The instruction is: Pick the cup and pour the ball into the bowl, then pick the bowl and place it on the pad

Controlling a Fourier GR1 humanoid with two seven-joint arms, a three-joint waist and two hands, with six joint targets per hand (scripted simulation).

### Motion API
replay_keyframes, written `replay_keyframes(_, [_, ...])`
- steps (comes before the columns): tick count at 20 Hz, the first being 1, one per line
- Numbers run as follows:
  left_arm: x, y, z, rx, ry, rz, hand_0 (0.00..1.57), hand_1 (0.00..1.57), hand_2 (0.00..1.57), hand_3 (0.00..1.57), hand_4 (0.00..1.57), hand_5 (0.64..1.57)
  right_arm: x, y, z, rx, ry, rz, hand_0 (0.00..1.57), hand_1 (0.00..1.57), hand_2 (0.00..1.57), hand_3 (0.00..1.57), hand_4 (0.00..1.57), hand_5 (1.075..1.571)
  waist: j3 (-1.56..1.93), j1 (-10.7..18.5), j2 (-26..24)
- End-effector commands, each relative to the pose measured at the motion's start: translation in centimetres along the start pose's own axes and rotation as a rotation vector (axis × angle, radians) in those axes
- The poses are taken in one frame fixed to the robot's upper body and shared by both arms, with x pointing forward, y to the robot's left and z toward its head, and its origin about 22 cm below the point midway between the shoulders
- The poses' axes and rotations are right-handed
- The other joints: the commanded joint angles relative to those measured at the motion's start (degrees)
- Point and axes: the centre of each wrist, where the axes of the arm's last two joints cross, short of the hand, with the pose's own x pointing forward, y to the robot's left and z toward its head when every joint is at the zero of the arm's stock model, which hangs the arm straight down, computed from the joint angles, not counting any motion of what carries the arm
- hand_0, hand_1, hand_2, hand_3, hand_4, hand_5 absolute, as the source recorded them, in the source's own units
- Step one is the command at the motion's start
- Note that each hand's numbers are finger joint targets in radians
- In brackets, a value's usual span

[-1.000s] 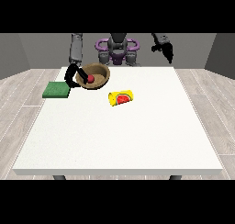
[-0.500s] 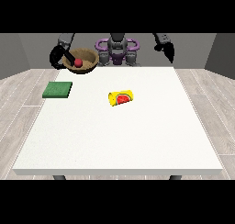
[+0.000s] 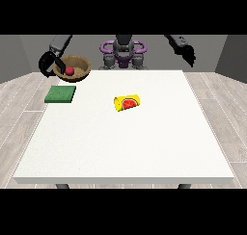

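Observation:
A brown bowl (image 3: 78,68) with a red ball (image 3: 70,71) inside hangs in the air above the table's far left corner. The hand at the view's left (image 3: 50,64) is curled round the bowl's left rim and holds it up. Below and in front of the bowl, a green pad (image 3: 61,94) lies flat on the white table (image 3: 125,142). A yellow cup (image 3: 127,102) with a watermelon picture lies on its side near the table's middle. The hand at the view's right (image 3: 188,53) is raised off the table at the far right, and how its fingers lie is unclear.
The robot's grey and purple torso (image 3: 123,53) stands behind the far edge. A wood-look floor surrounds the table.
The bowl with the ball has been lifted from the table near the far left and carried up and leftward, then slightly back toward the pad. The cup has not moved.

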Motion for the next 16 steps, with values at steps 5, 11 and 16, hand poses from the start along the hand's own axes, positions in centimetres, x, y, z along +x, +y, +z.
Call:
replay_keyframes(5, [5.7,13.5,-0.6,0.121,-0.167,0.031,0.0,0.0,0.0,0.0,1.29,1.571,-1.8,-5.7,-0.2,-0.07,-0.095,-0.057,1.57,1.57,1.57,0.0,0.87,1.57,0.0,2.45,7.4])
replay_keyframes(11, [5.7,18.2,0.9,0.16,-0.191,0.049,0.0,0.0,0.0,0.0,1.21,1.565,-0.2,-5.7,-0.7,-0.108,-0.133,-0.116,1.57,1.57,1.57,0.0,0.76,1.567,-0.02,1.75,9.5])
replay_keyframes(16, [7.0,18.5,0.1,0.157,-0.265,0.024,0.0,0.0,0.0,0.0,1.19,1.558,1.0,-8.8,-1.2,-0.242,-0.129,-0.168,1.57,1.57,1.57,0.71,0.0,1.56,0.0,1.91,13.84])
